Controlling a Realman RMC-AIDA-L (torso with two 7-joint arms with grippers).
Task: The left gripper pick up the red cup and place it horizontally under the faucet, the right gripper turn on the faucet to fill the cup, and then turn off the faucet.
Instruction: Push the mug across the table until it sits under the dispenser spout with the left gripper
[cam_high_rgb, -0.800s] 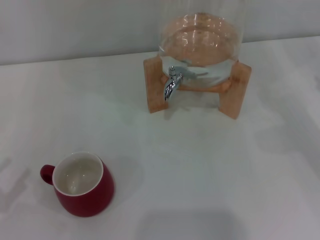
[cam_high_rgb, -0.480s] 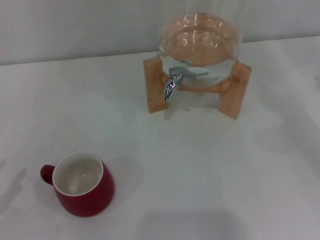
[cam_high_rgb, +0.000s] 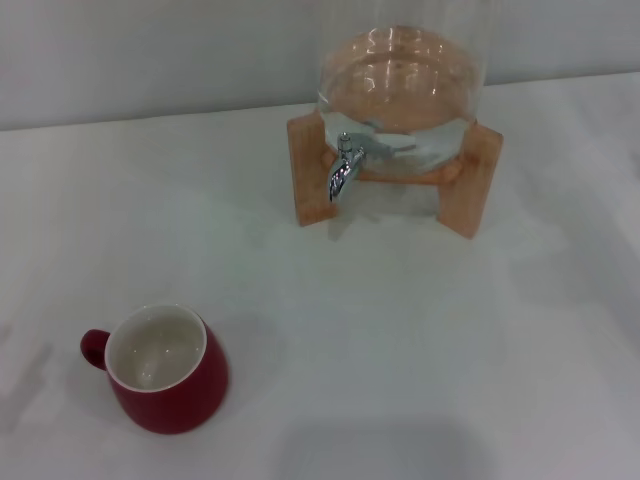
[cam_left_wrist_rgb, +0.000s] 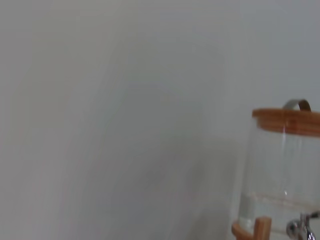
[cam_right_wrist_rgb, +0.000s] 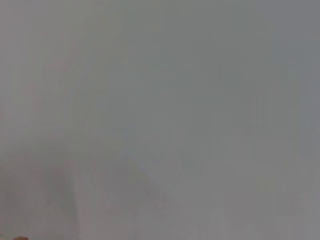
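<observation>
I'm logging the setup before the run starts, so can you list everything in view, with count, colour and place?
cup: one, glossy red with a white inside, upright on the table at the near left, handle pointing left, well away from the tap.
jar: one, clear glass holding water, on the stand at the far side, right of centre; the left wrist view shows its wooden lid.
stand: one, light wood, under the jar.
tap: one, shiny chrome, on the jar's front, spout pointing down, nothing beneath it.
table: one, white, under everything.
wall: pale grey, behind the table.
robot's arms and tools: none in view in any picture.
</observation>
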